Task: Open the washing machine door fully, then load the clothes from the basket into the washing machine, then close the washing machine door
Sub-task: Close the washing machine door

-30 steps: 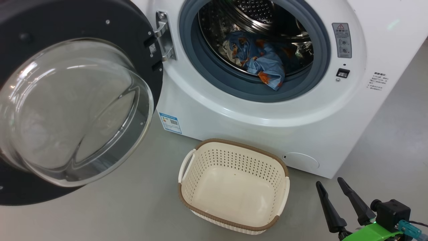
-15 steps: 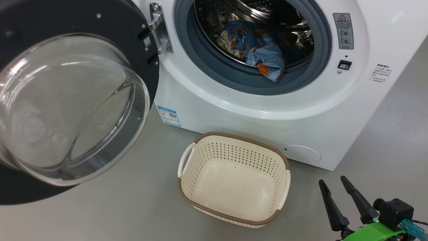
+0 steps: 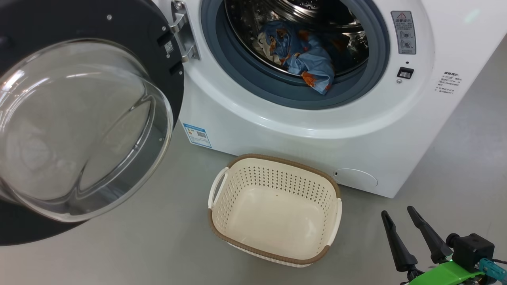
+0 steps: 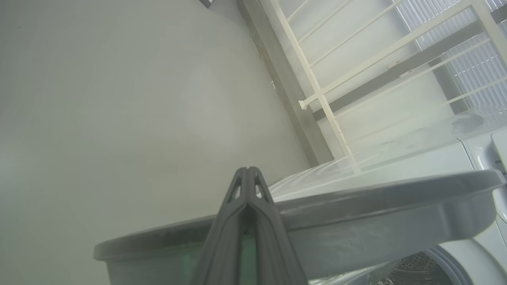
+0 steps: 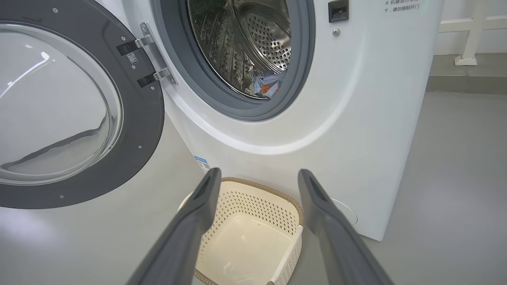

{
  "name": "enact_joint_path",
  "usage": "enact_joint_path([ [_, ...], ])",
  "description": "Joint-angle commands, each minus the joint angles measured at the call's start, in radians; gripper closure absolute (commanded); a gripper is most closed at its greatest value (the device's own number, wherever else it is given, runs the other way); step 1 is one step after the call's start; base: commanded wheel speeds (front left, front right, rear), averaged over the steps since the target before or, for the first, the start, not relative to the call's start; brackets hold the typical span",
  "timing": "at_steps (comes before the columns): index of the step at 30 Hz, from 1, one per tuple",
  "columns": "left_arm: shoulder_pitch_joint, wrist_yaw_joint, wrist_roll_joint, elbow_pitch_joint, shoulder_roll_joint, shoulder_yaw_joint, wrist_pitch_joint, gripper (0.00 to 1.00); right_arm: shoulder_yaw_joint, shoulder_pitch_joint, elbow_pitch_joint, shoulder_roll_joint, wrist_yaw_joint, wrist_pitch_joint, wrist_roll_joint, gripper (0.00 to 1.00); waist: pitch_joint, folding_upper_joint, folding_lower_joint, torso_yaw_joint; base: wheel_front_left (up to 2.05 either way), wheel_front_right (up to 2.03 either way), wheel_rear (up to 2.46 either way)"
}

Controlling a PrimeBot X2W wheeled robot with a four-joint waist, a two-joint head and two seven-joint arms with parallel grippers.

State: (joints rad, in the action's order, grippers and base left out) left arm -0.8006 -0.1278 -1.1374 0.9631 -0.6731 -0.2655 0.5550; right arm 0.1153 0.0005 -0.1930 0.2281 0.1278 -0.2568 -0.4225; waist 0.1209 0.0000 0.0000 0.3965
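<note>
Right pincer [image 3: 397,210], 2 long black tapered fingers [image 3: 396,239], green mount [image 3: 443,274]

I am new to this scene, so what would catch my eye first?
The big round door hangs wide open at the left, its glass bowl bulging toward the camera. Blue printed clothes lie in the drum, and the basket on the floor before the machine is empty.

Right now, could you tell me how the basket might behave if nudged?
The basket looks like thin perforated plastic and stands empty, so it is probably light and would likely slide on the smooth floor. Its low, wide shape suggests it would hardly tip.
</note>
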Motion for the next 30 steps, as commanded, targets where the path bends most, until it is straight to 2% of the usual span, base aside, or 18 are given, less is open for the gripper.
enact_joint_path([
  [1, -0.016, -0.003, -0.009, -0.027, -0.067, -0.015, 0.018, 1.0, 0.019, -0.011, 0.027, 0.016, 0.003, -0.005, 0.009, 0.0, -0.001, 0.0, 0.0, 0.0, 0.0, 0.0, 0.0],
  [11, 0.06, -0.003, -0.072, -0.126, -0.047, 0.026, 0.161, 1.0, 0.019, 0.001, 0.021, 0.008, 0.003, -0.005, 0.009, 0.0, -0.026, 0.0, 0.0, -0.003, 0.0, 0.0, 0.0],
  [30, 0.254, -0.003, -0.198, -0.443, -0.054, 0.071, 0.366, 1.0, -0.009, 0.058, 0.026, -0.002, 0.003, -0.005, 0.003, 0.0, -0.1, 0.0, 0.0, 0.016, 0.0, 0.0, 0.0],
])
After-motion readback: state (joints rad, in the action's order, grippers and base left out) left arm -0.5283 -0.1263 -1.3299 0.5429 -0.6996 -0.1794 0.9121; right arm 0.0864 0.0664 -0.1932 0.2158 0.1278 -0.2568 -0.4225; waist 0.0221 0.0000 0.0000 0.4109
